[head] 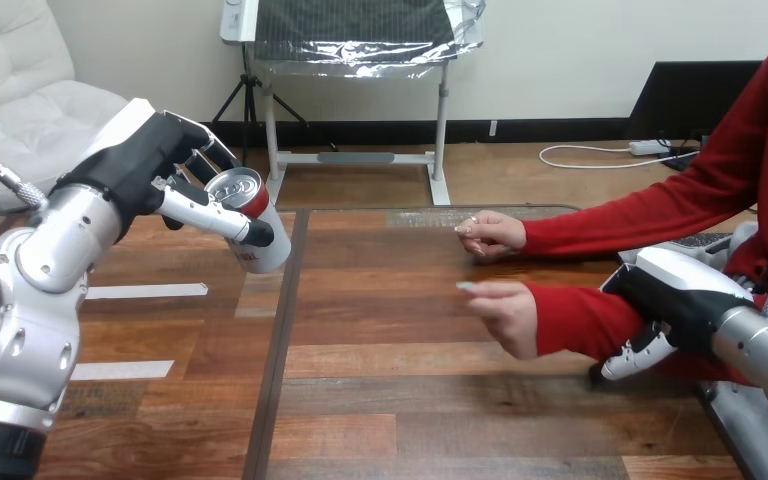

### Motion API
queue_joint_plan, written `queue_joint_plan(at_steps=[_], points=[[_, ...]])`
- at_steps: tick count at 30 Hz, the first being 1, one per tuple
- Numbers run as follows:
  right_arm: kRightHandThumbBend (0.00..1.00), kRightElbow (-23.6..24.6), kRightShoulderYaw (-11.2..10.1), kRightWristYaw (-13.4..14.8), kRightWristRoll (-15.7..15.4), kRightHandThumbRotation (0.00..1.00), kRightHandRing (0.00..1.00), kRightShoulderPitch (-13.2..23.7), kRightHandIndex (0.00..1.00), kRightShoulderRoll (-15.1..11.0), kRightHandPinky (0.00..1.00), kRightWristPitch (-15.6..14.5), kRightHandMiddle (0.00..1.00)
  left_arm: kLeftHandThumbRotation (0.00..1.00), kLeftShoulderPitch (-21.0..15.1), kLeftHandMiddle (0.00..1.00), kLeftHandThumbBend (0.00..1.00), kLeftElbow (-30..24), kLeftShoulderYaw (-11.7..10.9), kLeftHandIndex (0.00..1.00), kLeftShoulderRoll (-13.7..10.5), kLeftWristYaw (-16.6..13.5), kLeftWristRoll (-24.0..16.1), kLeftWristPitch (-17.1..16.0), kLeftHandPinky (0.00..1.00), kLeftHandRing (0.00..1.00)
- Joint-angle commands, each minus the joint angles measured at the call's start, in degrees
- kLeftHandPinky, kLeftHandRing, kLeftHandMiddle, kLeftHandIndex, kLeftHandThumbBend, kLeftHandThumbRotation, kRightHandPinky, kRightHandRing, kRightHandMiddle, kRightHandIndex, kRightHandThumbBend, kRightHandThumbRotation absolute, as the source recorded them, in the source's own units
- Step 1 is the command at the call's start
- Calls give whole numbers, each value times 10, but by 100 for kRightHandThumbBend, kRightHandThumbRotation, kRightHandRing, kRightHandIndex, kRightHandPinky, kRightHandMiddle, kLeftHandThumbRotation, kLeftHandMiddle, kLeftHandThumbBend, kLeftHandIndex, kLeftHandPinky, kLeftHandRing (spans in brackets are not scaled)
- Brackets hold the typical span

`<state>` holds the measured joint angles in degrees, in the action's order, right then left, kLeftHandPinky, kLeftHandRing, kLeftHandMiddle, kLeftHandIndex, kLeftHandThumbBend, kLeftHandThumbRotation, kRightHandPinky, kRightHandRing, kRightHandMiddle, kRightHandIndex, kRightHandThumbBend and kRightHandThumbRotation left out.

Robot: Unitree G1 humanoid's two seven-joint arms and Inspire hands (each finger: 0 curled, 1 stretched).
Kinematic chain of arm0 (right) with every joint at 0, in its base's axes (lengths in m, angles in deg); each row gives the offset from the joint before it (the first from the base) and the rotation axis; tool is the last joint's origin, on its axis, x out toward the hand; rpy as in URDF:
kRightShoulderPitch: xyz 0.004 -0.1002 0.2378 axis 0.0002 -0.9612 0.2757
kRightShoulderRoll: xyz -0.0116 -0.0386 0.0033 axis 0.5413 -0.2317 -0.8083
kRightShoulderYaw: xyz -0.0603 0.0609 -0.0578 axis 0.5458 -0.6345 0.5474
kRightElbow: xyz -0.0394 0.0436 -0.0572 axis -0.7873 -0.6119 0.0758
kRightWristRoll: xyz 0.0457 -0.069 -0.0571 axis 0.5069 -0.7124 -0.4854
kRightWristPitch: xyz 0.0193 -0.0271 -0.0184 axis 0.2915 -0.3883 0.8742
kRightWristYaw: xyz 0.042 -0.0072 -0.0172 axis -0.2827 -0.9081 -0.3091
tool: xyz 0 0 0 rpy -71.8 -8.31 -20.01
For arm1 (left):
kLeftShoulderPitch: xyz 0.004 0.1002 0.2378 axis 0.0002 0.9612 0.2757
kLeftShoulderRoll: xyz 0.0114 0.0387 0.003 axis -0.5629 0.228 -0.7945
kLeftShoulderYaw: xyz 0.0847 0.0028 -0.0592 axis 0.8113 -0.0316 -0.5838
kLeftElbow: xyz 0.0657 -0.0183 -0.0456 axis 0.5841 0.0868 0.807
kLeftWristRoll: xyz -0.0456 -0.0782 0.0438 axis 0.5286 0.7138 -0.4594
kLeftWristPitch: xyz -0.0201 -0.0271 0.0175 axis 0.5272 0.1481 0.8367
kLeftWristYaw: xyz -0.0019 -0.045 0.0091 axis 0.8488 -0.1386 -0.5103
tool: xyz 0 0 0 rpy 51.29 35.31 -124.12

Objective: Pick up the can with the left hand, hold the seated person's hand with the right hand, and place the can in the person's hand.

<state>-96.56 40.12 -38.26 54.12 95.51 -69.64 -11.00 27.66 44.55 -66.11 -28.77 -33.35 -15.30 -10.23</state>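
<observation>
Bright, even light falls across the wooden table (410, 400) before you, leaving only faint, soft shadows on its planks. A pale sheen lies along its far edge at centre frame, and highlights glint on the left arm (60, 240) and the can's (245, 215) top.

A plain white wall (580, 40) runs along the back, with a black baseboard (540, 130) at its foot and a light wooden floor (520, 175) below. A white padded armchair (20, 90) fills the left corner. A white metal stand (440, 120) against the wall carries a foil-wrapped panel (355, 30), with a black tripod (245, 100) just beside it. At the right stands a dark screen (690, 95), with a white cable (580, 158) on the floor nearby. The wooden table (410, 400) bears white tape strips (145, 291).
</observation>
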Motion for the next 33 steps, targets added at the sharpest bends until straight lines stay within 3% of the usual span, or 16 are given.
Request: queue_joint_plan(at_steps=[1,18,24,33], points=[[64,22,-15,12,15,11,28,33,32,1,24,10,32,0,-32,41,70,-25,-18,43,-17,-3,0,-13,30,35],[64,43,-23,11,24,17,26,45,31,-4,23,14,31,0,-35,41,70,-27,-16,43,-13,0,-2,-6,29,34],[65,46,-29,8,36,17,24,48,29,-5,22,36,29,0,-36,40,70,-23,-14,43,-13,1,-1,-9,28,34],[66,51,-22,11,30,23,23,59,29,-3,21,35,28,0,-39,41,70,-19,-11,43,-7,2,2,-12,28,34]])
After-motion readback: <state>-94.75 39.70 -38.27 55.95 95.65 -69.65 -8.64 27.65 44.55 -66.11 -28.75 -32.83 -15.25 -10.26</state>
